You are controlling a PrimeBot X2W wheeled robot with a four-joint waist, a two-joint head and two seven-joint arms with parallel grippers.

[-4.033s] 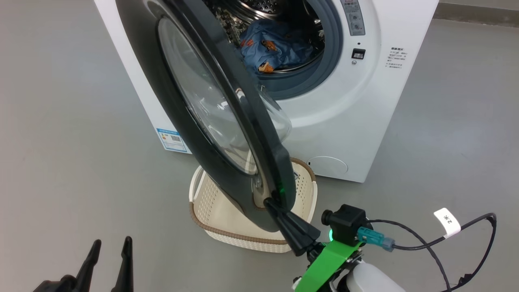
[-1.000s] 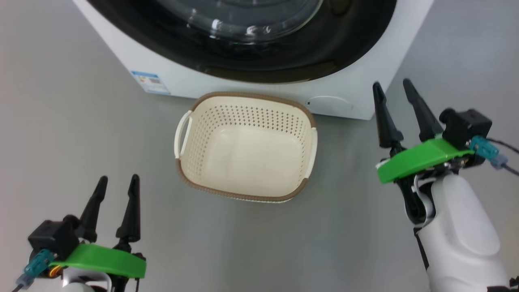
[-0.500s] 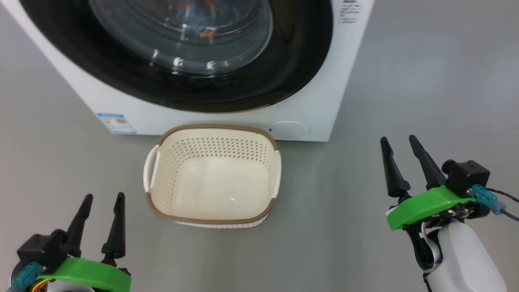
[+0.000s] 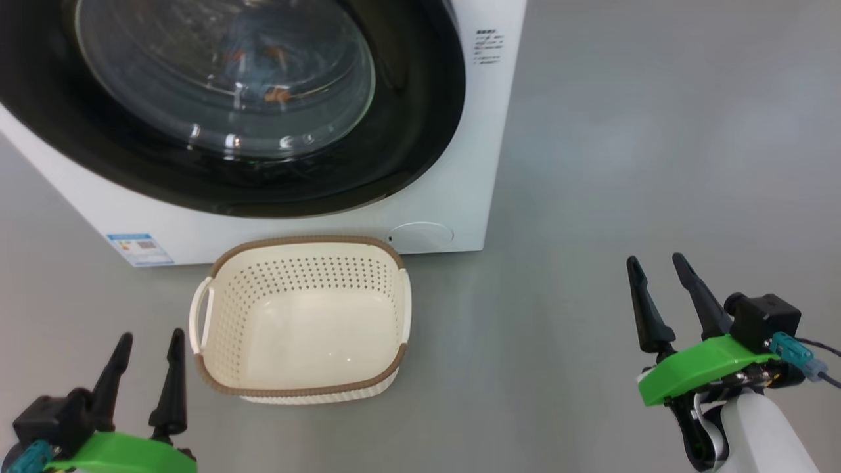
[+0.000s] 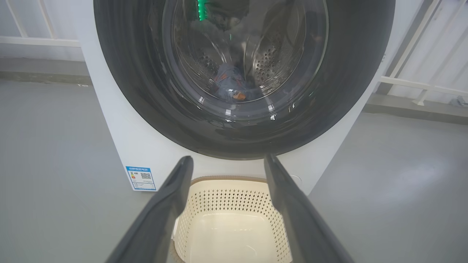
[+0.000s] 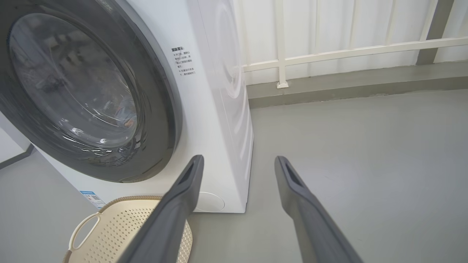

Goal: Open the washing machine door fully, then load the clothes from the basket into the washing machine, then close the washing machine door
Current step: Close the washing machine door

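The round black washing machine door lies flat against the white washing machine, its glass porthole sunk inward. Through the glass, blue clothes with orange prints rest in the steel drum. On the floor in front stands the cream basket with a brown rim and nothing in it. My left gripper is open at the lower left, just left of the basket. My right gripper is open at the lower right, well to the right of basket and machine. Both hold nothing.
Grey floor stretches to the right of the machine. A white railing and a low grey kerb run along the wall behind. A blue label sticker marks the machine's lower front.
The door, ajar with my right gripper at its edge four seconds ago, now lies against the machine. Both grippers have since moved, keeping about the same height, as the head view shifted.
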